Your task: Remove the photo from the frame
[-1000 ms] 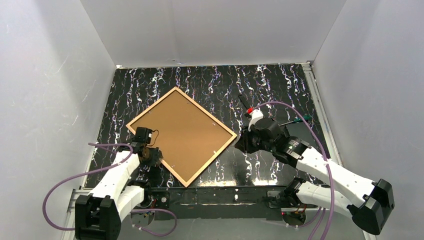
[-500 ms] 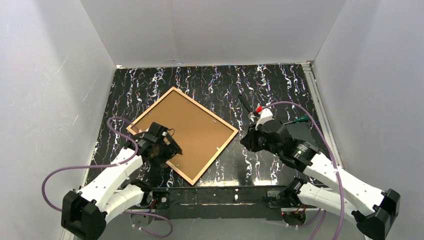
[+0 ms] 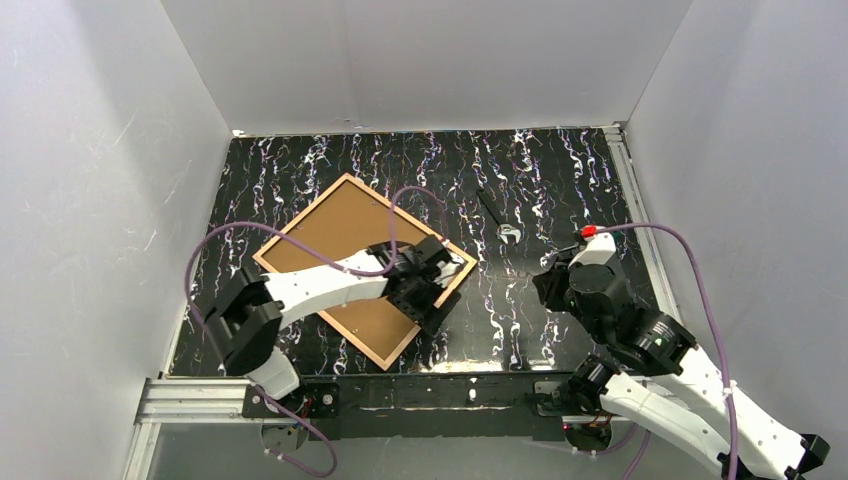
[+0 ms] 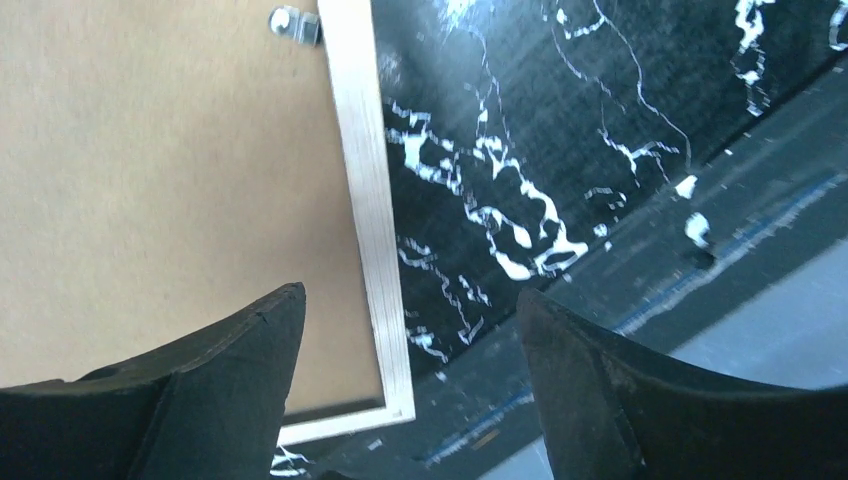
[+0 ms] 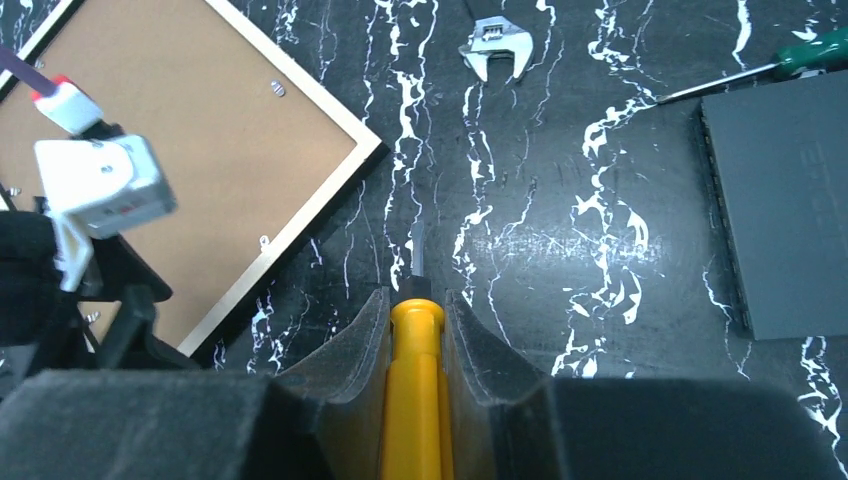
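The frame (image 3: 300, 215) lies face down on the dark marbled table, its pale rim (image 4: 365, 200) around the brown fibreboard back of the photo (image 3: 335, 235). The printed side is hidden. My left gripper (image 3: 425, 290) hovers open over the frame's near right edge, and in the left wrist view that gripper (image 4: 410, 330) has the rim between its fingers (image 4: 230, 380) with nothing held. A small metal clip (image 4: 295, 22) sits at the rim. My right gripper (image 5: 415, 300) is shut on a yellow-handled screwdriver (image 5: 415, 390), right of the frame's corner (image 5: 370, 150).
An adjustable wrench (image 5: 495, 50) lies beyond the frame's right corner. A green-handled screwdriver (image 5: 800, 55) and a flat dark box (image 5: 785, 200) lie at the right. White walls close the table on three sides. The arms' base rail (image 3: 430, 390) runs along the near edge.
My left arm swung from the frame's left corner across the brown back to its near right edge, and its gripper opened. The right arm drew back toward the near right, still holding the screwdriver.
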